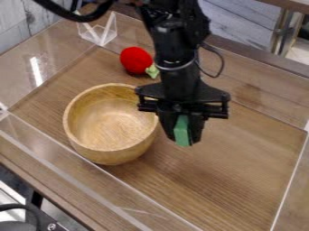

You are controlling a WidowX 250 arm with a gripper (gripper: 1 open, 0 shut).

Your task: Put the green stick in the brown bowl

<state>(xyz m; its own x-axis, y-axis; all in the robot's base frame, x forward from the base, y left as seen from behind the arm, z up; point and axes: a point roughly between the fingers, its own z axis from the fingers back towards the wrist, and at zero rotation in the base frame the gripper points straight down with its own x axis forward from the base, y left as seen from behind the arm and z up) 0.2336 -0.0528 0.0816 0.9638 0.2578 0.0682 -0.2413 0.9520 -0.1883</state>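
Observation:
The green stick point(182, 129) hangs upright between the black fingers of my gripper point(182, 117), which is shut on it. It is held above the wooden table, just right of the brown bowl point(111, 122), near the bowl's right rim. The bowl is round, light wood, and has nothing inside. My arm comes down from the top of the view and hides part of the table behind it.
A red strawberry-like toy point(135, 60) lies behind the bowl, left of the arm. A clear plastic stand point(96, 29) sits at the back left. Low transparent walls point(24, 135) edge the wooden table point(229, 180).

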